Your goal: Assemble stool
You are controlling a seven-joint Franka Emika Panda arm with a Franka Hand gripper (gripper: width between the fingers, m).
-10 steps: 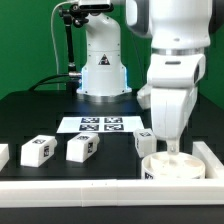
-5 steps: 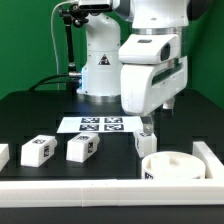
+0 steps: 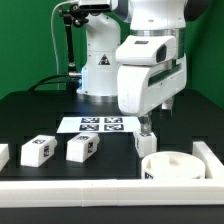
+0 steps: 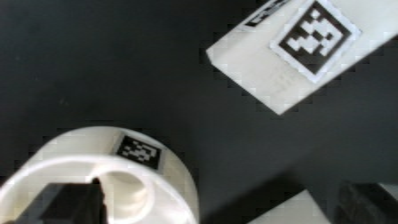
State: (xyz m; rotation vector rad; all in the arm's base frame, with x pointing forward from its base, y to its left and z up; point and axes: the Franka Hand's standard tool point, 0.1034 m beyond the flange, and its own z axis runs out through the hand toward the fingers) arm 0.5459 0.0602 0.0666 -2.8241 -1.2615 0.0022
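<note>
Black tabletop (image 3: 30,115) fills the scene, closed at the front by a long white rail (image 3: 90,190). Over it hangs the big white arm (image 3: 150,70).

Largest of the stool parts is the round seat disc (image 3: 172,166). It lies flat at the exterior view's right, near the rail. It looks like thick hard plastic: stiff, light, smooth, maybe a little slippery, not fragile. Its top seems hollowed, so I think the rim is the good place to take it, with one finger inside and one outside.

Smaller are the blocky legs. The nearest leg (image 3: 145,143) is just beside the disc. A second leg (image 3: 82,148) and a third leg (image 3: 38,150) lie further to the exterior view's left. Their flat sides should be easy to pinch.

Smallest, the fingers (image 3: 148,123) hover over the tabletop close to the nearest leg and the disc, spread wide, holding nothing.
</note>
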